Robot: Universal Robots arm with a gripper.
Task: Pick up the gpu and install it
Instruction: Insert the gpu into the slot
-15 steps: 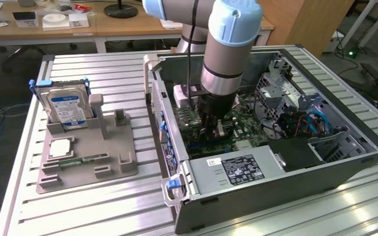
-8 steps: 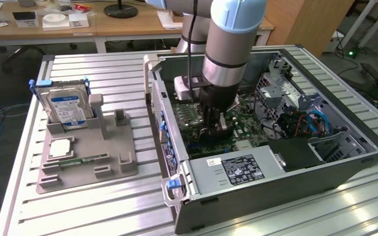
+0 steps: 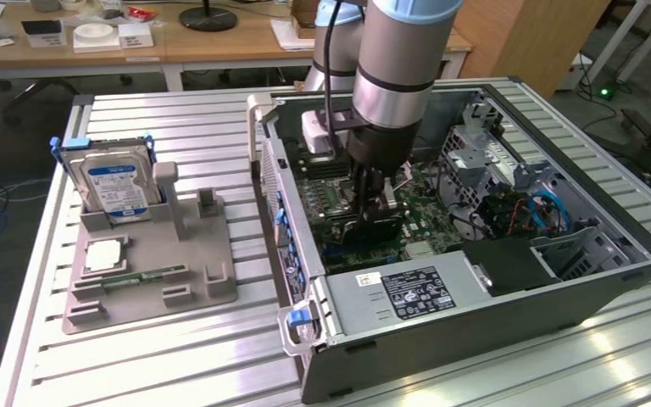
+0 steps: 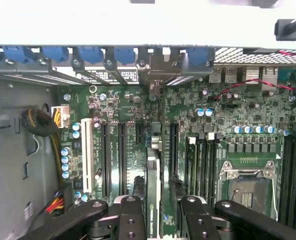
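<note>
My gripper (image 3: 373, 202) reaches down into the open computer case (image 3: 609, 275), over the green motherboard (image 3: 422, 212). It is part open around the gpu (image 3: 369, 231), a thin black card below the fingers. In the wrist view the gpu (image 4: 154, 175) shows edge-on between the two black fingers (image 4: 130, 215) of the gripper (image 4: 160, 212). The card runs along the black expansion slots (image 4: 122, 155), and its pale metal bracket end (image 4: 160, 70) sits at the case's rear wall among the blue slot latches (image 4: 88, 54). Whether the card's edge sits in a slot I cannot tell.
On the table at the exterior view's left, a grey fixture (image 3: 190, 297) holds a silver hard drive with a blue label (image 3: 116, 186), a processor chip (image 3: 102, 254) and a green memory stick (image 3: 133, 278). Inside the case are the power supply (image 3: 405, 292), drive cages (image 3: 495, 153) and the processor socket (image 4: 248, 185).
</note>
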